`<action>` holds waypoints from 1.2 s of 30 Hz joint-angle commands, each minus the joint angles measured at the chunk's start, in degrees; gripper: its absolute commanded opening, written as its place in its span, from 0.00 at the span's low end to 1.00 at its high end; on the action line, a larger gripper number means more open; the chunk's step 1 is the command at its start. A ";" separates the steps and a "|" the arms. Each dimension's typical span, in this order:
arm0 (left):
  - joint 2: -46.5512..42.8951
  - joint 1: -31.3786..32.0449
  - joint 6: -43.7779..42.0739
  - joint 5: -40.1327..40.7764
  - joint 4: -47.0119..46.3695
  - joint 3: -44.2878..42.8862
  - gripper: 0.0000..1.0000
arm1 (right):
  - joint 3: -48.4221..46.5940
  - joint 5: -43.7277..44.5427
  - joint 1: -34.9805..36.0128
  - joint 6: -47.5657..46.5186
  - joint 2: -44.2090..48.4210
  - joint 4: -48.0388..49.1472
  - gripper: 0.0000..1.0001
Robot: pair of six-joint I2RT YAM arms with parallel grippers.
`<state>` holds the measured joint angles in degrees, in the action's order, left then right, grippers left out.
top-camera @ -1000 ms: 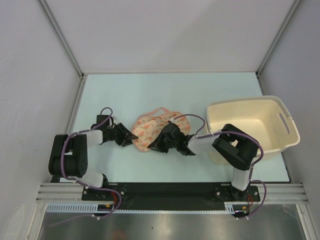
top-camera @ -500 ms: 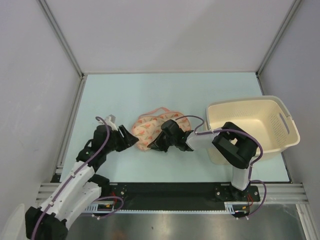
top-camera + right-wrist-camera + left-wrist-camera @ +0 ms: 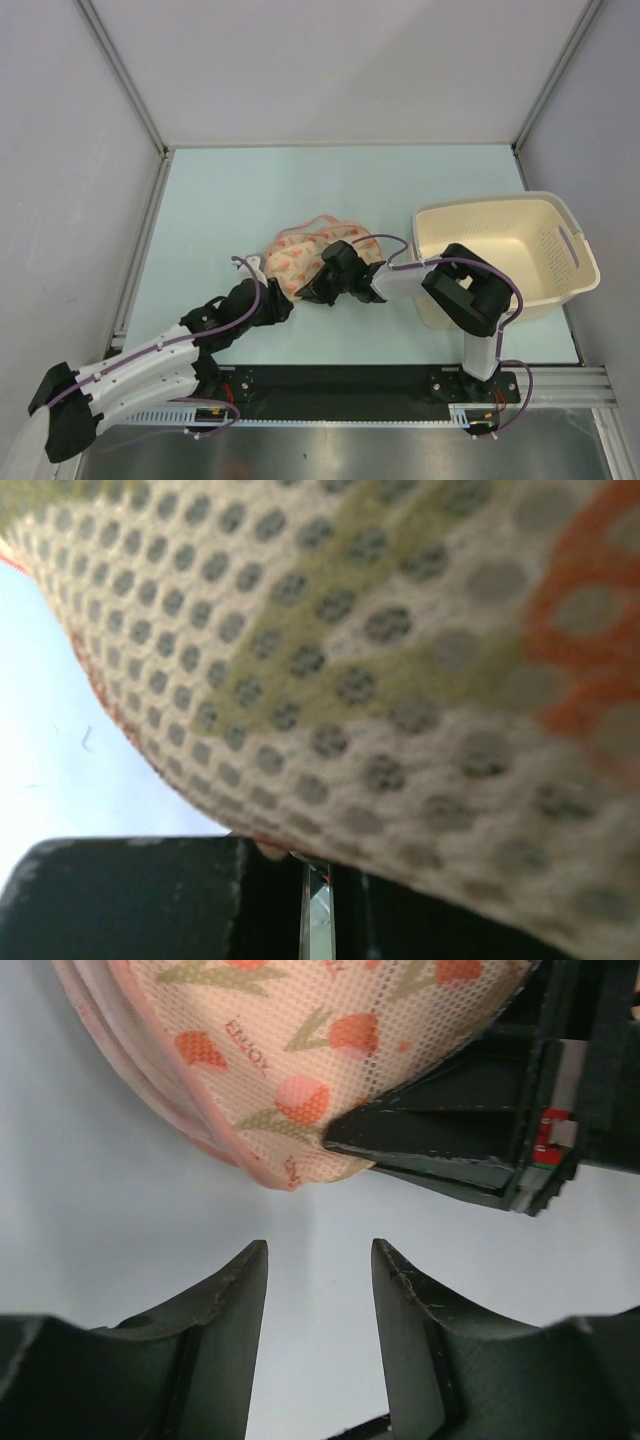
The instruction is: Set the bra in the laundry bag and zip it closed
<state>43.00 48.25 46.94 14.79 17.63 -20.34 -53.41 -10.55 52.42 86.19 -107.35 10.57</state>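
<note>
Overhead, a pale mint table lies between grey walls; a cream perforated basket stands at right. Since 0.5 s ago the left arm has stretched flatter, its left gripper just beside the laundry bag. Left wrist: 2 fingers narrowly parted, empty, facing peach tulip-print mesh whose hem the right gripper pinches. Right wrist: holed weave, close up.

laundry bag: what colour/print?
Peach-pink mesh bag printed with orange-red tulips on olive-green stems. It shows best in the left wrist view.
</note>
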 commanded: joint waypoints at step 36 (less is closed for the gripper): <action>15.00 5.19 -3.95 10.26 -22.37 5.84 0.36 | 2.87 0.79 0.93 8.90 -0.23 4.29 0.00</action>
<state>55.81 52.97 45.43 23.88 2.15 -14.87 -50.57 -10.33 52.97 93.03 -107.44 15.62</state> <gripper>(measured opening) 0.363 0.061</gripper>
